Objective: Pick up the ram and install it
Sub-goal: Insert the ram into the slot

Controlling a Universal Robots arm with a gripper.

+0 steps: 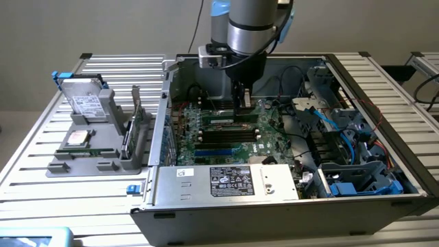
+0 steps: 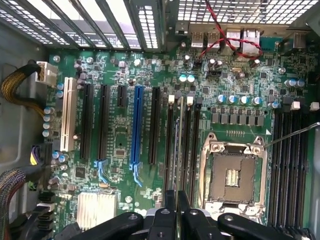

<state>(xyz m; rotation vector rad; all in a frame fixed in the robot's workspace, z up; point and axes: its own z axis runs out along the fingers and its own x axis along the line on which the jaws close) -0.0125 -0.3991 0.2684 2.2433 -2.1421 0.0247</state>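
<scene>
Gripper (image 2: 176, 196) jaws nearly closed on the ram (image 2: 176, 145), edge-on at memory slots (image 2: 194, 150) beside the CPU socket (image 2: 232, 172); PC case (image 1: 274, 218) on slatted surface (image 1: 41, 206), beige wall (image 1: 103, 25).

Soft, even indoor light fills the exterior view, and the slatted table (image 1: 82, 206) carries no hard-edged shadows. The open computer case (image 1: 274, 216) is dimmer inside. Its walls and the robot arm (image 1: 250, 25) shade the motherboard (image 1: 186, 149), darkest directly under the arm. The arm's metal sleeve shows a pale vertical highlight.

In the wrist view the motherboard (image 2: 120, 145) is brightly lit. White light blows out the vent grille (image 2: 225, 10), while the CPU socket frame (image 2: 215, 147) and heatsink (image 2: 97, 207) glint. The gripper (image 2: 176, 205) reads as a near-black mass. The rear slot bars (image 2: 100, 20) splay toward the corner, as through a wide lens.
</scene>
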